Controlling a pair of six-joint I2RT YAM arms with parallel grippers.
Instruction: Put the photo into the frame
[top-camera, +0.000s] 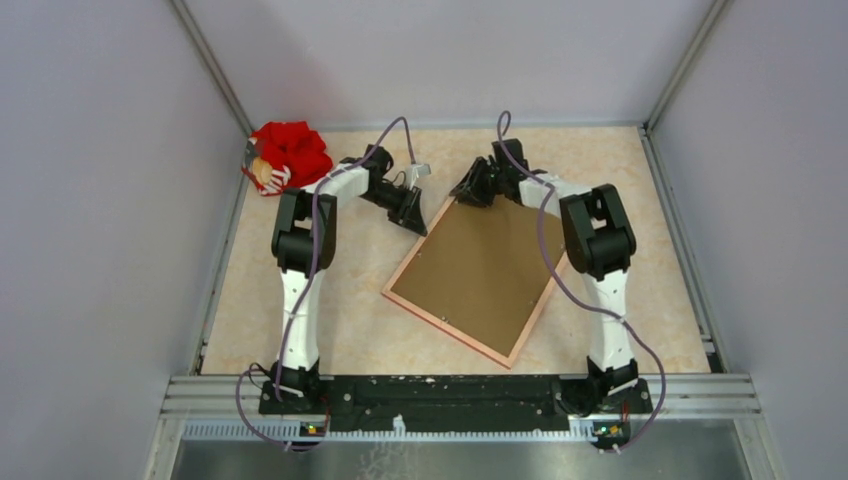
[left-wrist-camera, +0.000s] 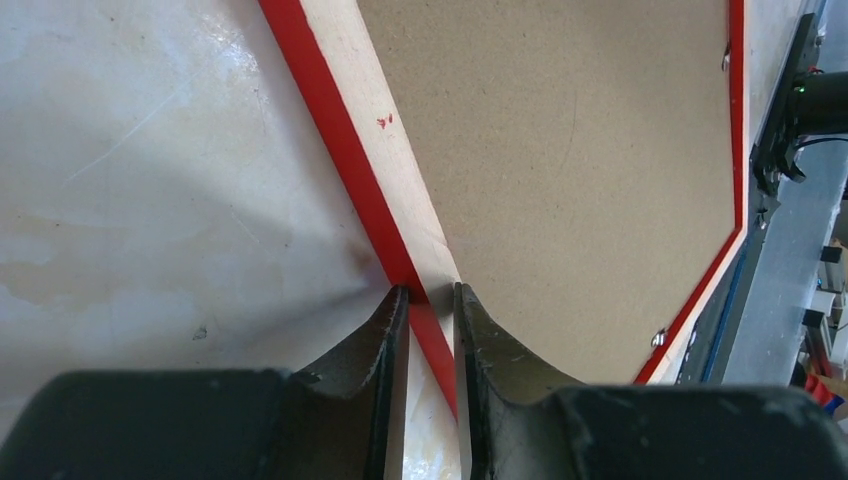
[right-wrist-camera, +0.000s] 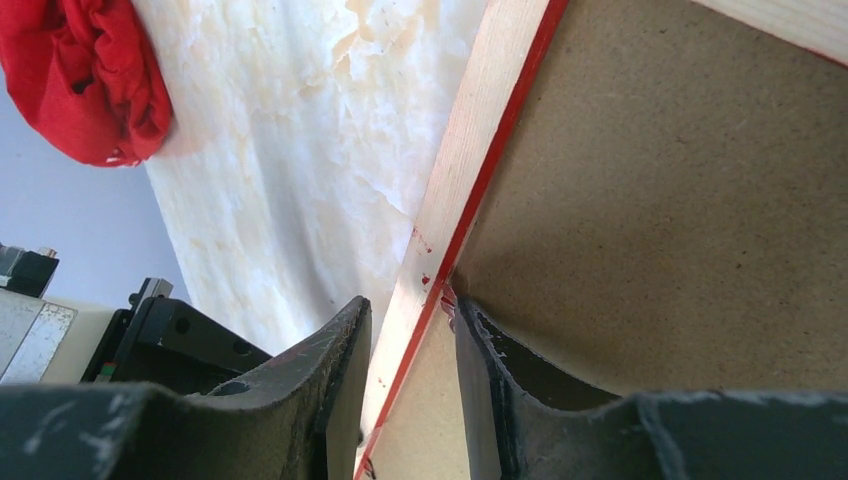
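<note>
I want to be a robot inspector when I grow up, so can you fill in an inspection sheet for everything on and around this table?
Surface: beige marbled table, faintly stained.
Job's things: frame lies back up with a brown board sitting in it; photo not seen.
Clutter: red cloth bundle in the far left corner.
Grippers: left end effector closed on the frame's edge near its far corner; right end effector straddles the same edge nearer that corner, contact unclear.
Cables: a purple cable runs along each arm in loose loops.
Surroundings: plain grey walls on three sides; metal rail along the near edge.
</note>
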